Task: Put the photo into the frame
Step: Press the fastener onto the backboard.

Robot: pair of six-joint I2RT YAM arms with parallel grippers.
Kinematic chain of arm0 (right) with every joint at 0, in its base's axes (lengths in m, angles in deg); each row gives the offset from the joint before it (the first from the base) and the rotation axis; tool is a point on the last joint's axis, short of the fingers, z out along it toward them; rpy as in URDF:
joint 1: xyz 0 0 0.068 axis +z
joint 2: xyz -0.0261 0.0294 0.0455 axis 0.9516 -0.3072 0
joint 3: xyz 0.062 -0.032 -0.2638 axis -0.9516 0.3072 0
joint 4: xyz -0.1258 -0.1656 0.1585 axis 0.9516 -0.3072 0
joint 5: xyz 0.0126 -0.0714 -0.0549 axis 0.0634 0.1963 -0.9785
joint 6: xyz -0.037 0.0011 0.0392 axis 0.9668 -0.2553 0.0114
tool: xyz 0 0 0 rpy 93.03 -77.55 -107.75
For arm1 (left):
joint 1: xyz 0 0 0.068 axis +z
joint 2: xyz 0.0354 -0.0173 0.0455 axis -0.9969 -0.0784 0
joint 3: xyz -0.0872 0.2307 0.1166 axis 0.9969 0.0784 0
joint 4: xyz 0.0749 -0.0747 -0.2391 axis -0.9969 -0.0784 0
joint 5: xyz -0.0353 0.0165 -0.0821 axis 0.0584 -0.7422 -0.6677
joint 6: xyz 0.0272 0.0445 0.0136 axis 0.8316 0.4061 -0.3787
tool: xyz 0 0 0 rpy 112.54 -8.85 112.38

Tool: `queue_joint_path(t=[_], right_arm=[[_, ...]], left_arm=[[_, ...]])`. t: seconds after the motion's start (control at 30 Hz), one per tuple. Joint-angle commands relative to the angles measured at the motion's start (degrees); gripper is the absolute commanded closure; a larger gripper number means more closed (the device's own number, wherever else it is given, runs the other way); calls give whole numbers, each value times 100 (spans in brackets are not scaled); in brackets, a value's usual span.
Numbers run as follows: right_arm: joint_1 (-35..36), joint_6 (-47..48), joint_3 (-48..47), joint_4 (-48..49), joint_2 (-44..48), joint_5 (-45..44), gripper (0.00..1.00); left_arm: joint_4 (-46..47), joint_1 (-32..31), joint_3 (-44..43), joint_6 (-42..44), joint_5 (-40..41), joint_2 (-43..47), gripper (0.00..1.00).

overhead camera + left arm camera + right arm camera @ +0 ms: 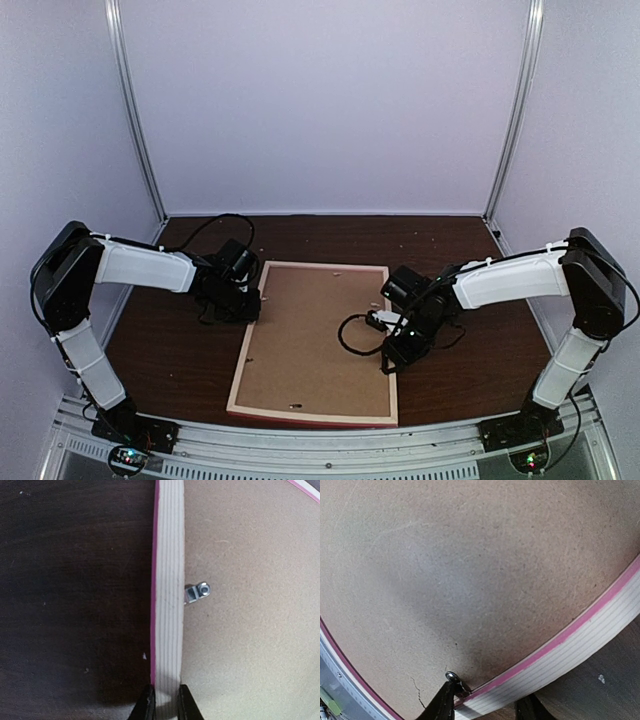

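The frame (pixel 243 350) lies face down in the middle of the table, with its brown backing board (pixel 315 335) uppermost. The photo is hidden. My left gripper (pixel 250 302) is at the frame's left rail (pixel 167 580), and its fingers (pixel 166 700) press both sides of the pale wood. A metal tab (pixel 198 592) sticks out over the board just ahead of them. My right gripper (pixel 393 350) straddles the right rail (pixel 580 640) without clamping it (pixel 490 706). Its inner finger touches a metal tab (pixel 452 676), and its outer finger sits below the wood side.
The dark wooden table (pixel 170 350) is bounded by pale walls and two metal posts (pixel 135 110) at the back corners. A black cable loop (pixel 352 335) hangs over the backing board beside my right gripper. An aluminium rail (pixel 330 440) runs along the near edge.
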State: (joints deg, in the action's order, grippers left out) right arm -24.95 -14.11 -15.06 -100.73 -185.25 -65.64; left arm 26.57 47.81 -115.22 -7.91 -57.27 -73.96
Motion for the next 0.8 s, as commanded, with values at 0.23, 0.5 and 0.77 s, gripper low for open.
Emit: queue_joint_path(t=[0.23,0.5,0.77], right_arm=[[-53,117,291,617,-515,-670,60],[-157,49,361,803,-436,-353,54],[-554,-300,417,1083,-194,36,37]], left_arm=[[45,18,199,-115,-116,-232,100],[36,16,203,-119,-98,-206,100],[37,8,208,-143,-100,-180,100]])
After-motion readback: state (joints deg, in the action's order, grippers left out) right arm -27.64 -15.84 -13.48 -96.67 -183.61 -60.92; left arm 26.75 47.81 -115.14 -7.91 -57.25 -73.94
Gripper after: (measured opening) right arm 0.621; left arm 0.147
